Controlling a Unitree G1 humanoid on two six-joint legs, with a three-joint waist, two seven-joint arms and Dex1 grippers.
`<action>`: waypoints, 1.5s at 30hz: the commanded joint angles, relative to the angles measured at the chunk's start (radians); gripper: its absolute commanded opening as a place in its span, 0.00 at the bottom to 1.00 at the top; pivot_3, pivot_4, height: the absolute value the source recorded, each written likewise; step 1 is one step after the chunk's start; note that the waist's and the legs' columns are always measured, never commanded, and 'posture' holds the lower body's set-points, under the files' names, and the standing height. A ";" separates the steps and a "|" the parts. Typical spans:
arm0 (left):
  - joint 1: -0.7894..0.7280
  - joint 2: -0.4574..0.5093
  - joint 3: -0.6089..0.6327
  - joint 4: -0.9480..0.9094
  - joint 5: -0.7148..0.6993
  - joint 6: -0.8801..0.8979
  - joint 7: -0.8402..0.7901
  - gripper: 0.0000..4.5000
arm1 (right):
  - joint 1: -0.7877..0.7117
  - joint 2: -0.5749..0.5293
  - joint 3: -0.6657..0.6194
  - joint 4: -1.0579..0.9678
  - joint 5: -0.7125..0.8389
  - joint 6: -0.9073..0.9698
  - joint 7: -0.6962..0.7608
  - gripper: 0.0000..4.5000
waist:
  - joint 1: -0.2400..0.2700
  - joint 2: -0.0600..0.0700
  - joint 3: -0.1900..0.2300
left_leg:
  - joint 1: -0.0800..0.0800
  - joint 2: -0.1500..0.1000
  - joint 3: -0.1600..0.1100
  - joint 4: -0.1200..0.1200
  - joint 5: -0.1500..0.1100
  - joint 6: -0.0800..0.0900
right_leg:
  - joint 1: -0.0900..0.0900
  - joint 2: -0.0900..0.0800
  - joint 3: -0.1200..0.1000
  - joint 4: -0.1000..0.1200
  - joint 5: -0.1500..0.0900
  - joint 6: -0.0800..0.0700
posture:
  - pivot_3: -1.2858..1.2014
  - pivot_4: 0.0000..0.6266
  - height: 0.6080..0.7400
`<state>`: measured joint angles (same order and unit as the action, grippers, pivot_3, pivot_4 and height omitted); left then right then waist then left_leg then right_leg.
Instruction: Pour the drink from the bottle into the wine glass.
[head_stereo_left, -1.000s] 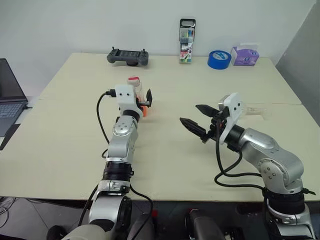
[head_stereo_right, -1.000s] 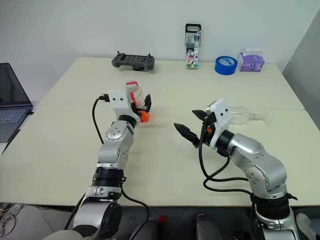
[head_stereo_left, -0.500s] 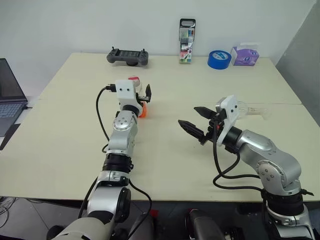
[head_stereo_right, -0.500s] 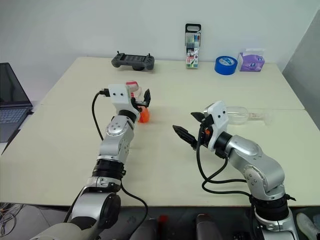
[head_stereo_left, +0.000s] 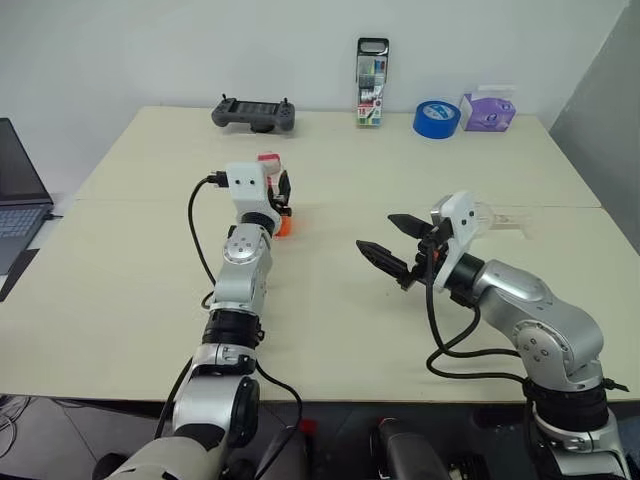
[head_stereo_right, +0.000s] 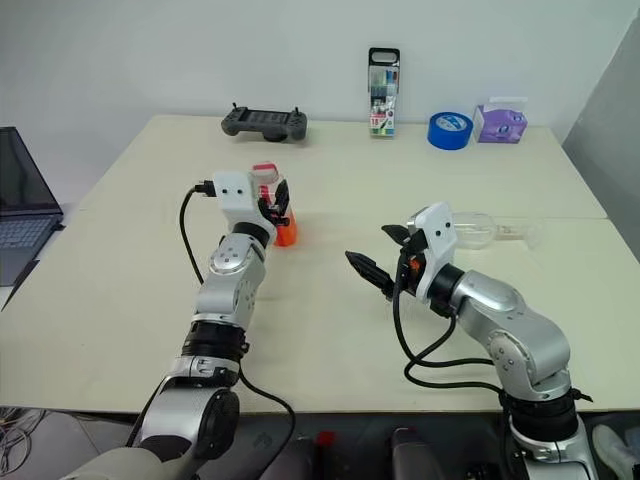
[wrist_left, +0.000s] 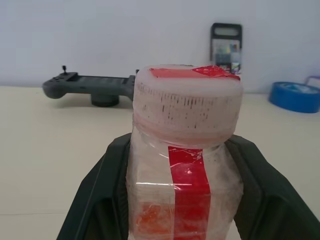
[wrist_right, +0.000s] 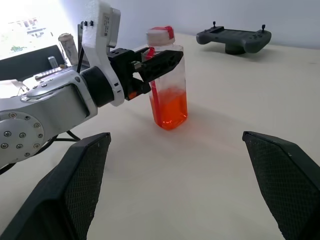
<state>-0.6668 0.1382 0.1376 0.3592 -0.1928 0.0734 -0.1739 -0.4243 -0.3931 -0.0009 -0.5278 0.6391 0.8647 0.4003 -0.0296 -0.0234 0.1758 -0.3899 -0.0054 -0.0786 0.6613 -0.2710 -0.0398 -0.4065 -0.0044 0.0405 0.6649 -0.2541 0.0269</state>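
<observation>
— Near right, the right gripper (head_stereo_right: 385, 252) waits with fingers spread, empty; the wine glass (head_stereo_right: 478, 228) lies on its side behind it.

— And the left gripper (wrist_right: 155, 62)?

— Clamped on the bottle (wrist_right: 167, 80), presumably ready for lifting. The drink (wrist_right: 171, 108) sits low.

— Any readable labels?

— None; the far marker case (head_stereo_right: 382, 76) is too small.

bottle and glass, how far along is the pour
Early. Done: the left gripper has its jaws around the upper part of the bottle, which stands upright on the table with its cap on. In hand: securing that grip. Left: lift, uncap, pour the drink. The glass lies on its side behind the right gripper, whose jaws are open and empty.
</observation>
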 joint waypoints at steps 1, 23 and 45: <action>0.070 0.022 -0.075 -0.280 -0.145 0.087 -0.223 0.48 | -0.093 -0.010 -0.089 -0.113 0.122 0.086 -0.045 1.00 | 0.001 0.000 0.000 | -0.002 0.000 0.000 0.000 0.000 0.000 | -0.001 0.000 0.000 0.000 0.000 0.000 | 0.52 0.24 1.00; 0.273 0.183 -0.252 -0.728 -0.255 0.354 -0.445 0.48 | -0.130 0.105 0.020 -0.214 0.132 0.232 -0.353 1.00 | 0.000 0.001 0.000 | -0.004 0.000 0.000 0.000 0.002 0.003 | -0.003 0.000 0.000 0.000 0.000 0.000 | 0.52 0.24 1.00; 0.303 0.154 -0.263 -0.734 -0.274 0.367 -0.487 0.48 | -0.160 -0.140 0.012 -0.046 0.217 0.035 0.305 0.43 | 0.000 0.001 0.001 | -0.004 -0.001 0.001 0.001 0.001 0.003 | -0.002 0.000 0.000 -0.002 0.000 0.000 | 0.52 0.24 1.00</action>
<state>-0.3573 0.2913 -0.1516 -0.3536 -0.4545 0.4496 -0.6705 -0.5541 -0.5181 0.0117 -0.5639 0.7652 0.9357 0.5256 -0.0292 -0.0225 0.1765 -0.3933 -0.0065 -0.0765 0.6620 -0.2697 -0.0365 -0.4085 -0.0046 0.0404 0.6632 -0.2542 0.0270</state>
